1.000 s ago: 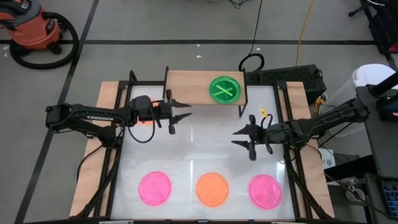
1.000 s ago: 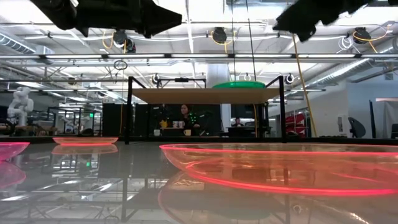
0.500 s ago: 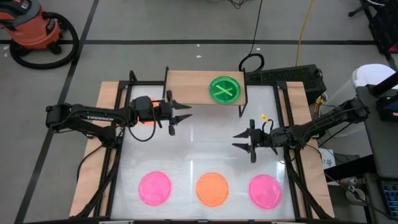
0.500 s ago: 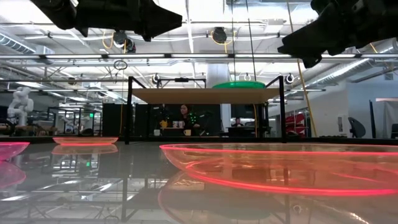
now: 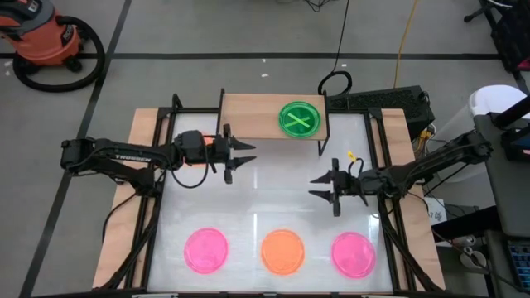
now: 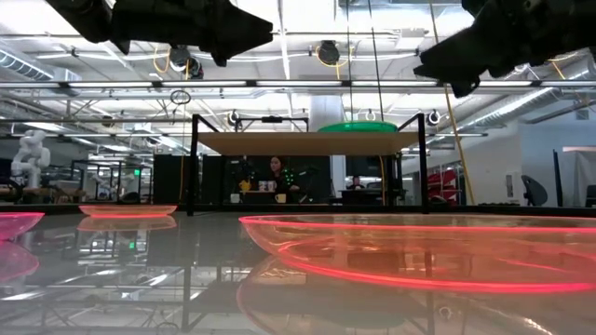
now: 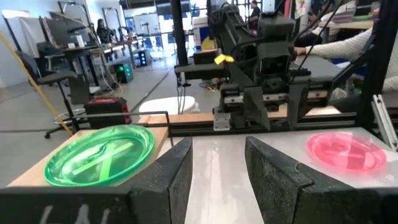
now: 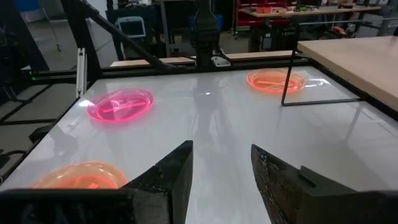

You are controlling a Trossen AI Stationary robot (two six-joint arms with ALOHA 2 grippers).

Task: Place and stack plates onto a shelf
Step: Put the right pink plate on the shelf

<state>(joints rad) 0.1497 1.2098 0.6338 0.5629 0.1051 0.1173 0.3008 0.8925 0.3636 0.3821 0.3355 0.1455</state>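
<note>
Left gripper is hovering spread and empty at center-left; right gripper likewise (center-right), over the glossy white table.

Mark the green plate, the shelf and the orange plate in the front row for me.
green plate (image 5: 299,119): high view, centre of the plate, on the pale cross.
shelf (image 5: 251,115): high view, bare wooden board left of the green plate.
orange plate (image 5: 282,251): high view, centre of the plate.

5 plates: 1 green plate, 2 pink plates, 2 orange plates. 1 shelf.
</note>
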